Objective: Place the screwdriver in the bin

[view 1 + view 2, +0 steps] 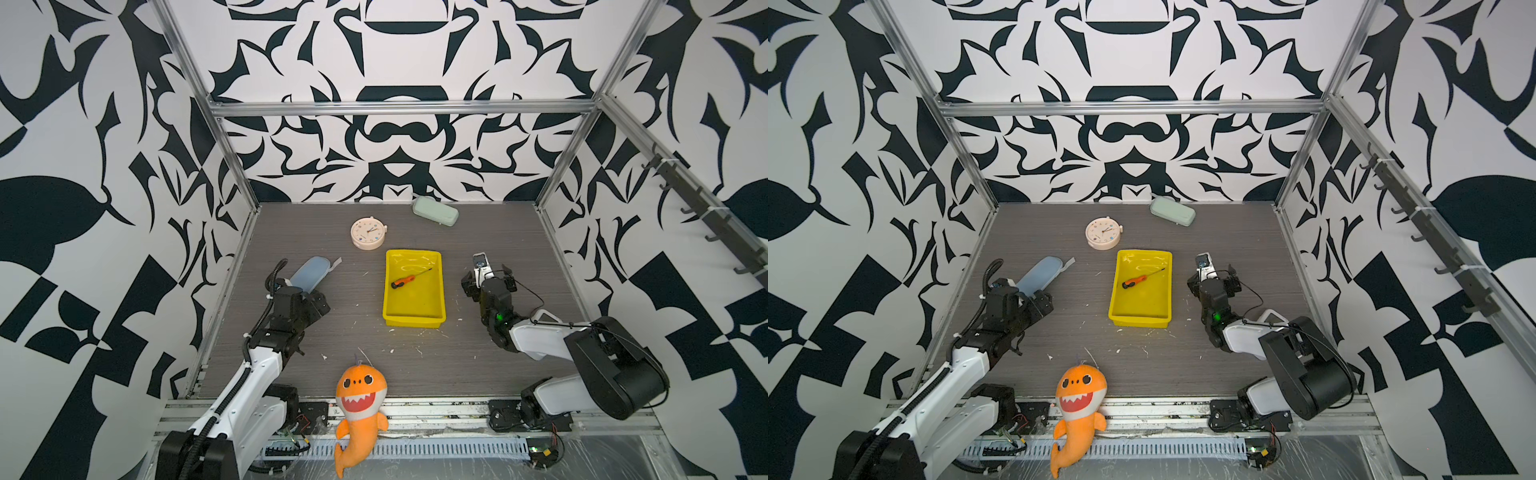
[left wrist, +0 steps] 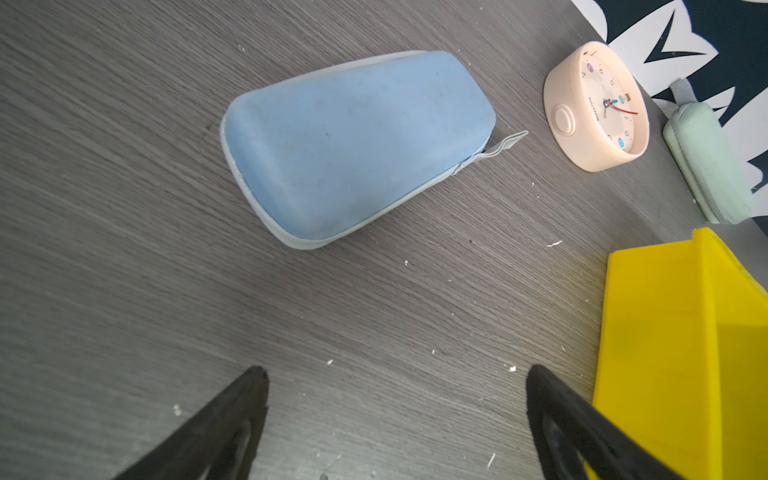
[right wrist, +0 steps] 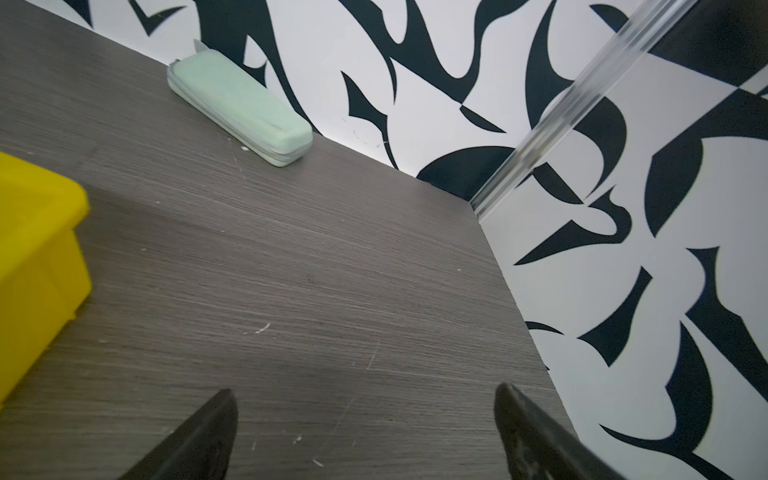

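Note:
The screwdriver [image 1: 409, 277] [image 1: 1142, 277], with its orange handle and black cap, lies slantwise on the floor of the yellow bin [image 1: 413, 320] [image 1: 1139, 321] at mid-table in both top views. My left gripper [image 2: 397, 370] is open over bare table to the left of the bin [image 2: 665, 332], with nothing between its fingers. My right gripper [image 3: 365, 390] is also open and empty, low over the table to the right of the bin [image 3: 37, 249]. Neither wrist view shows the screwdriver.
A blue oblong case [image 1: 309, 274] [image 2: 353, 145] lies just ahead of the left gripper. A pink clock [image 1: 369, 233] and a pale green case [image 1: 435, 211] sit near the back wall. An orange shark plush [image 1: 360, 399] leans over the front rail. Patterned walls close three sides.

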Action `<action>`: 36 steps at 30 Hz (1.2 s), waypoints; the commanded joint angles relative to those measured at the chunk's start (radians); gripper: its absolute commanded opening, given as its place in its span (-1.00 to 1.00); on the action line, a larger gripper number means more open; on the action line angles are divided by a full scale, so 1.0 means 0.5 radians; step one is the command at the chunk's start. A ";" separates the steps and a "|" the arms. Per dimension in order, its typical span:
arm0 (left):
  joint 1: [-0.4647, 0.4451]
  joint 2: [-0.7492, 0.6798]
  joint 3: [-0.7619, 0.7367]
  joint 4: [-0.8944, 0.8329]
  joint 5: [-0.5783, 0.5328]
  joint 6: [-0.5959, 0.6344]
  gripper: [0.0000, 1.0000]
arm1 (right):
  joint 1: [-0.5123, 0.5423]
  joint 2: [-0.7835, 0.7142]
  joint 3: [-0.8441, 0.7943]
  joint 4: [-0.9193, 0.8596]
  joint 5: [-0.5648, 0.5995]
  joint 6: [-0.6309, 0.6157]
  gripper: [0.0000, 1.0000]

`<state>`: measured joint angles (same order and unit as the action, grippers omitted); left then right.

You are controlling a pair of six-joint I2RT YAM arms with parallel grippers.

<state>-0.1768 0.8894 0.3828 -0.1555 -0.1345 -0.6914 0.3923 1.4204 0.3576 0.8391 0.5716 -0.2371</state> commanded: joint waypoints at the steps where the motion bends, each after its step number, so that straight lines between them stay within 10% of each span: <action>1: 0.001 0.010 0.071 -0.014 -0.016 -0.019 0.99 | -0.080 0.039 -0.077 0.183 -0.093 0.158 0.99; 13: 0.001 0.005 0.075 -0.008 -0.011 -0.018 0.99 | -0.412 0.350 -0.228 0.733 -0.195 0.442 0.99; 17: 0.001 0.002 0.061 0.013 -0.024 -0.028 0.99 | -0.436 0.292 -0.040 0.271 -0.304 0.465 0.99; 36: 0.001 0.241 0.595 0.133 -0.560 0.508 0.99 | -0.432 0.288 -0.109 0.395 -0.426 0.391 0.99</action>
<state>-0.1768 0.9966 0.6907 -0.1730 -0.3893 -0.5365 0.1780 1.5829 0.2882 1.0134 0.3618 -0.0471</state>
